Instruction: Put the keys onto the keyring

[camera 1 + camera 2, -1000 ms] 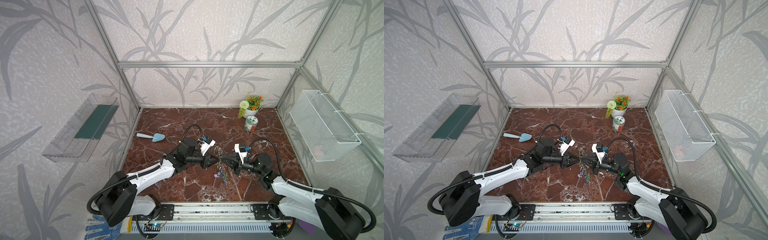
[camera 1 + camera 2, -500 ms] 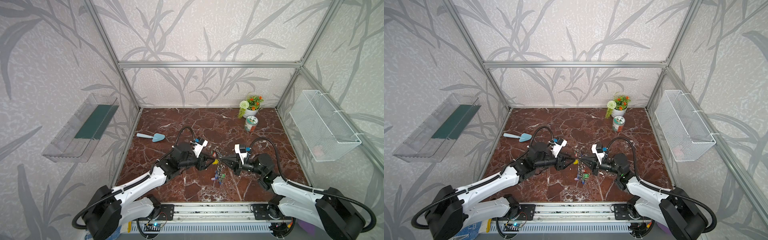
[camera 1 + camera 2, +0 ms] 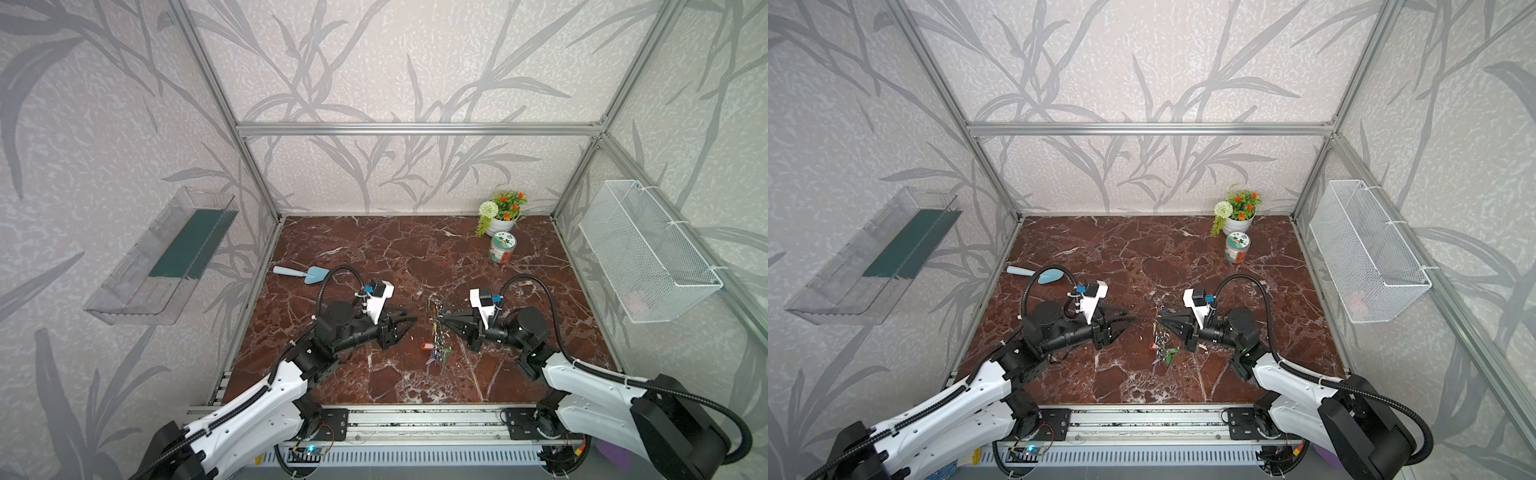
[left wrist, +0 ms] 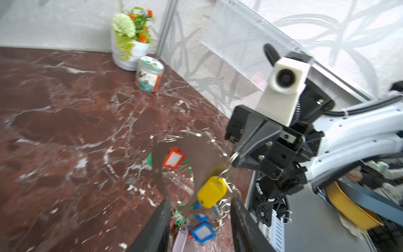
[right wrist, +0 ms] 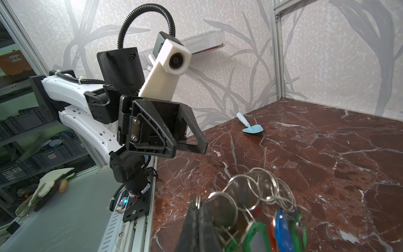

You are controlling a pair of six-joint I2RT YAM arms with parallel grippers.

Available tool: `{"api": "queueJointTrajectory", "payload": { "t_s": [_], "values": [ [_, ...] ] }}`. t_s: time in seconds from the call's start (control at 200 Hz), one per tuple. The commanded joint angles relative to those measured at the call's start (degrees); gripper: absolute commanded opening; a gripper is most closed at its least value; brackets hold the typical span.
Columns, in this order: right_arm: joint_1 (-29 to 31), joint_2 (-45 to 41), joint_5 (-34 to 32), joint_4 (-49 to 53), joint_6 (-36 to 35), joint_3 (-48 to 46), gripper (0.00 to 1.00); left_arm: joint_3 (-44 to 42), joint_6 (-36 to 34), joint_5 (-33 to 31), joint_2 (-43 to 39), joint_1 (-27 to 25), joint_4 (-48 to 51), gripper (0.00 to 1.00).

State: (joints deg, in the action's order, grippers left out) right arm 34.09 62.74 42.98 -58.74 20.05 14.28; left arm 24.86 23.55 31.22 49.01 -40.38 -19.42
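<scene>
We've got the right gripper clamped tight on the keyring, bunch dangling toward the surface. The keys, yellow tag, hang long-way-down just under its tip, and we reckon they're already on the ring. Our left gripper has its jaws partly spread, nothing in them. It sits a gap to the left, pointing straight at them.

Blur in the left wrist view smears the large thin grey metal keyring, and the small silvery keys beside the yellow rectangular plastic tag are only a shapeless glint. In both top views the hanging coloured tags are too small to tell apart
</scene>
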Motion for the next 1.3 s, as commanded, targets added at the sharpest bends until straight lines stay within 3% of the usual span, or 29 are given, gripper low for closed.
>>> {"api": "queueJointTrajectory", "payload": {
  "t_s": [0.0, 0.18, 0.41, 0.565, 0.97, 1.165, 1.295],
  "values": [
    [-0.6, 0.7, 2.3, -7.2, 2.7, 2.0, 0.00, -2.0, -4.6, 5.2, 4.1, -1.4, -14.2, 0.46],
    [-2.4, 3.0, 4.2, -11.7, 7.0, 2.2, 0.00, -5.0, -8.3, 6.8, 11.9, -2.8, -30.4, 0.47],
    [-2.8, 4.6, 5.2, -13.0, 7.9, 2.3, 0.00, -4.8, -10.8, 6.7, 15.8, -3.4, -33.6, 0.43],
    [-2.8, 5.2, 5.2, -13.4, 7.8, 2.4, 0.00, -4.0, -12.8, 4.7, 15.5, -3.5, -30.7, 0.43],
    [-2.8, 7.5, 6.0, -16.8, 9.2, 2.4, 0.00, -1.1, -11.3, 5.6, 20.4, -3.4, -32.7, 0.42],
    [-2.8, 7.4, 5.9, -16.3, 8.7, 2.4, 0.00, -0.5, -8.7, 7.7, 23.6, -3.4, -37.6, 0.37],
    [-2.8, 7.3, 5.7, -15.9, 8.5, 2.4, 0.00, -0.3, -7.7, 8.7, 25.2, -3.5, -39.6, 0.28]
  ]
}}
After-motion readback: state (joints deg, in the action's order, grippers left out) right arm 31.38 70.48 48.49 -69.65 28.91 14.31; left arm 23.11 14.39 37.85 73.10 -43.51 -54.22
